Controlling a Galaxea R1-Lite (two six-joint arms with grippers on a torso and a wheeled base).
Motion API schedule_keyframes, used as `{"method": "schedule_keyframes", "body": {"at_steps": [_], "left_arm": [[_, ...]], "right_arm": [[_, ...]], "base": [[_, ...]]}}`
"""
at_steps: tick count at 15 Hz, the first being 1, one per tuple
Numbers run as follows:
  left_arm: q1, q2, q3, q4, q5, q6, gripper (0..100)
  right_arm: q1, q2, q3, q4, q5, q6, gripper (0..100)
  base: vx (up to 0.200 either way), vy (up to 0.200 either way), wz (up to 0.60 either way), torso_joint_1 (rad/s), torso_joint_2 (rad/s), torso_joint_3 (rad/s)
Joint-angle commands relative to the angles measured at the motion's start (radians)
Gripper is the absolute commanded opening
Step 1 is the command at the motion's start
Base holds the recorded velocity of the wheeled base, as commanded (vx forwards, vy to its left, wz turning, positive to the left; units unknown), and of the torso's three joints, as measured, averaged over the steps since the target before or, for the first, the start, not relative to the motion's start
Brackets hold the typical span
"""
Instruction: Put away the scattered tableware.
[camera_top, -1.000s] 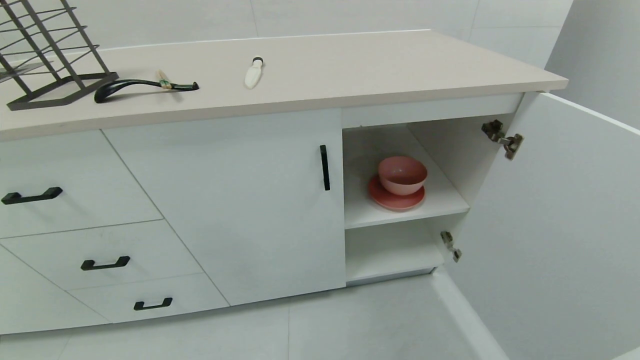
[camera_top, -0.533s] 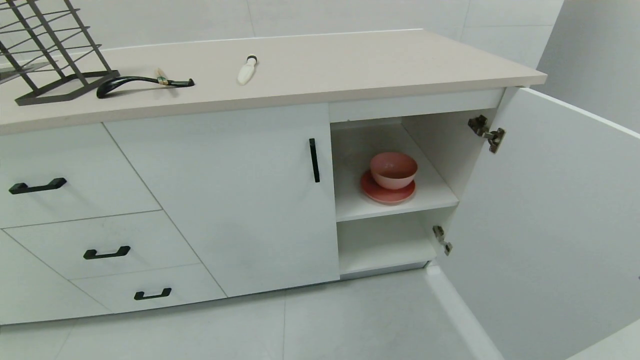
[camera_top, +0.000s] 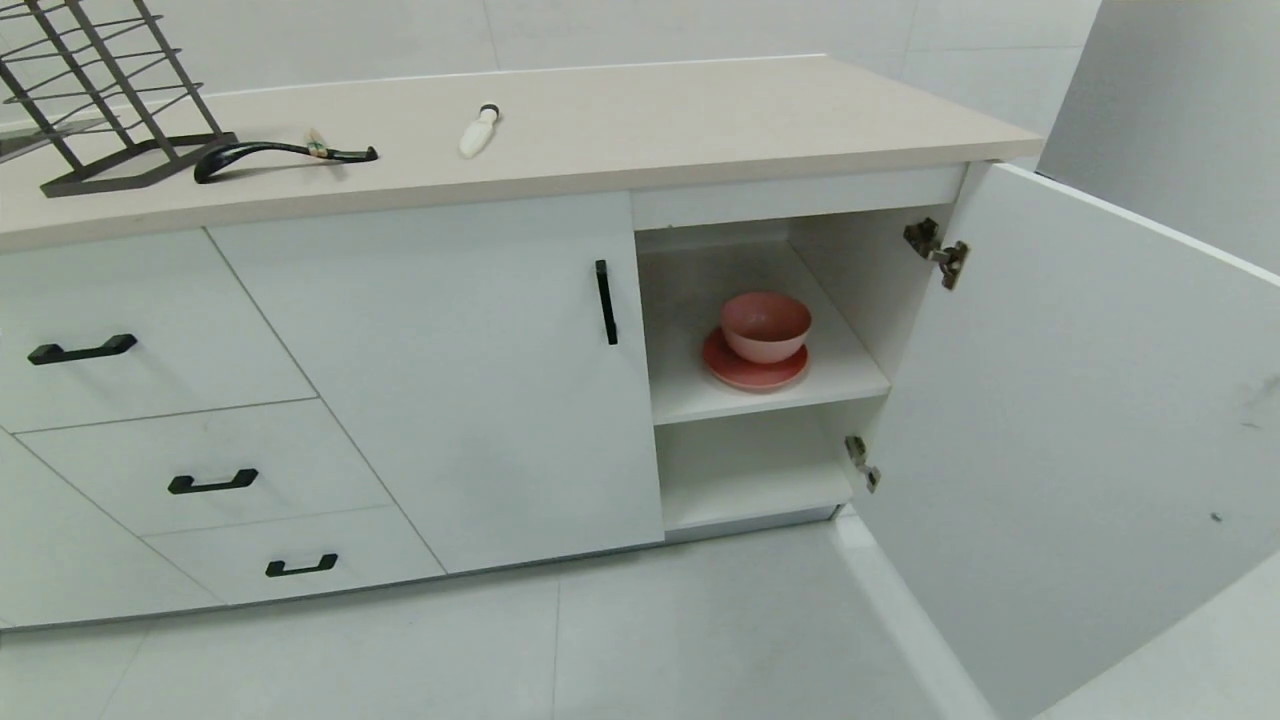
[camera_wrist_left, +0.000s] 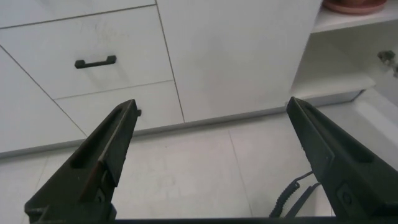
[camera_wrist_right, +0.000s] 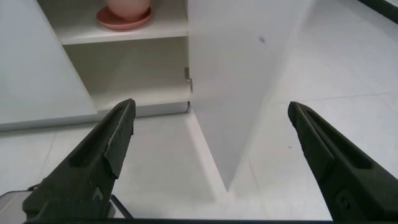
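Note:
A pink bowl sits on a pink plate on the upper shelf of the open cabinet; the same bowl and plate show in the right wrist view. On the countertop lie a black ladle, a pair of chopsticks across it, and a white-handled utensil. My left gripper hangs open and empty above the floor in front of the drawers. My right gripper is open and empty, low before the open cabinet.
The cabinet door stands swung wide open on the right. A black wire rack stands at the counter's far left. Drawers with black handles fill the left side. The lower shelf is bare.
The whole head picture has shifted left and slightly up, so the camera has moved. The tableware itself has not moved.

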Motion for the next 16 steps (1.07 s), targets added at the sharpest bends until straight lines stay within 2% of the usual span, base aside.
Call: {"method": "schedule_keyframes", "body": {"at_steps": [1,7,12,13,15,16], "left_arm": [[-0.001,0.001,0.000,0.001,0.001,0.000,100],[-0.001,0.001,0.000,0.001,0.002,0.000,100],[-0.001,0.001,0.000,0.001,0.002,0.000,100],[-0.001,0.001,0.000,0.001,0.002,0.000,100],[-0.001,0.001,0.000,-0.001,0.001,0.003,100],[-0.001,0.001,0.000,-0.001,0.001,0.003,100]], "right_arm": [[-0.002,0.002,0.000,0.000,-0.001,-0.001,100],[-0.002,0.002,0.000,0.000,-0.001,-0.001,100],[-0.002,0.002,0.000,0.000,-0.001,-0.004,100],[-0.002,0.002,0.000,0.000,-0.001,-0.004,100],[-0.002,0.002,0.000,0.000,-0.001,-0.002,100],[-0.002,0.002,0.000,0.000,-0.001,-0.002,100]], "base": [[0.000,-0.200,0.00,0.002,0.01,0.002],[0.000,-0.200,0.00,0.002,0.00,0.001],[0.200,-0.200,0.00,0.004,0.00,0.005],[0.000,-0.200,0.00,0.007,0.01,0.002],[-0.200,-0.200,0.00,0.003,0.00,-0.002],[-0.200,0.000,0.00,0.002,0.01,0.002]]}}
